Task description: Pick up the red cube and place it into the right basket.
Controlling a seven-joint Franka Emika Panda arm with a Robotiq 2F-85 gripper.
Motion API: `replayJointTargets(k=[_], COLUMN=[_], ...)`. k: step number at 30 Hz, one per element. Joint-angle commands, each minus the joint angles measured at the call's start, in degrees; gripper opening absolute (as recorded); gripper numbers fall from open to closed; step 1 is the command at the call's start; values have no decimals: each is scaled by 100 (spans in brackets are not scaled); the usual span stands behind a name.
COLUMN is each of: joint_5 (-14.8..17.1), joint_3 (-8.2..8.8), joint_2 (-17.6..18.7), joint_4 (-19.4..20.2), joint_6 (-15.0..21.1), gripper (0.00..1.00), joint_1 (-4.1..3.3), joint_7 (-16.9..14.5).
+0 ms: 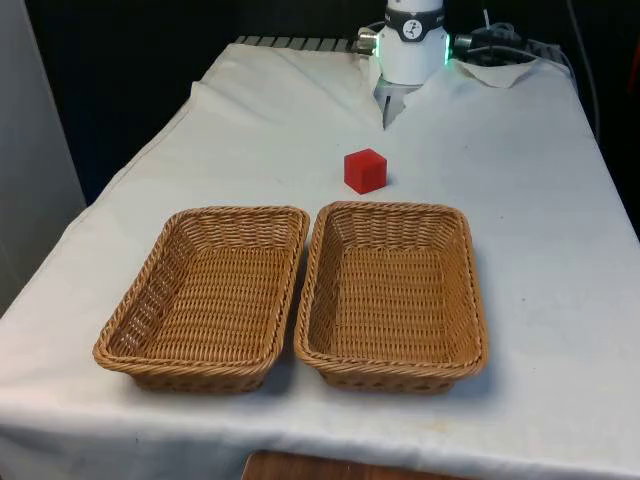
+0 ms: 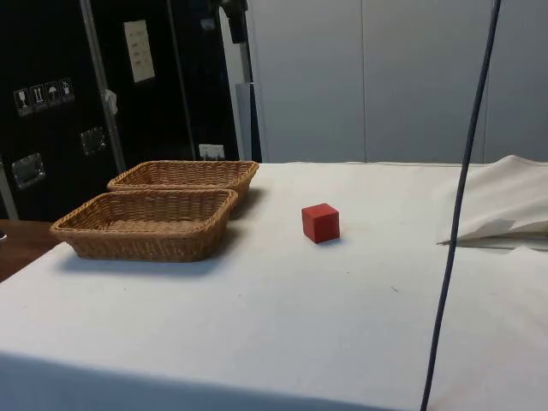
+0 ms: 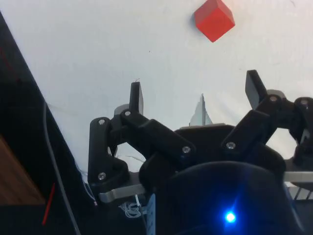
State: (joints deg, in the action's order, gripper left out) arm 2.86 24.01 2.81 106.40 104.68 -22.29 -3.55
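Nothing of the task had been done. The red cube (image 1: 365, 170) sat on the white-clothed counter (image 1: 520, 200), untouched, just beyond the far rim of the right wicker basket (image 1: 392, 292), at about 12 o'clock from that basket's centre in the front view. Both that basket and the left wicker basket (image 1: 205, 296), its neighbour at 9 o'clock, held nothing. In the wrist view the pincer (image 3: 194, 93) hung high above the cloth with its two fingers (image 3: 136, 96) spread wide and nothing between them, the cube well apart from it at roughly 1 o'clock. Reaching the cube, gripping it, carrying it over the rim and letting go inside the right basket all remained.
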Motion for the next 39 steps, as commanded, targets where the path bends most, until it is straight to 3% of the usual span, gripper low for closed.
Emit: replayJointTargets(k=[1,16,28,34,36,39], joint_5=[-6,-275,-344,-476,-413,-487], joint_3=[6,34,52,23,40,6], joint_2=[-11,-384,-751,-1123,-1083,-1255], joint_4=[11,481,922,1392,1346,1610], joint_6=[0,132,178,441,355,556], gripper=[100,100,100,100,100,100], joint_1=[11,126,155,160,155,160], joint_7=[-6,74,40,120,57,195])
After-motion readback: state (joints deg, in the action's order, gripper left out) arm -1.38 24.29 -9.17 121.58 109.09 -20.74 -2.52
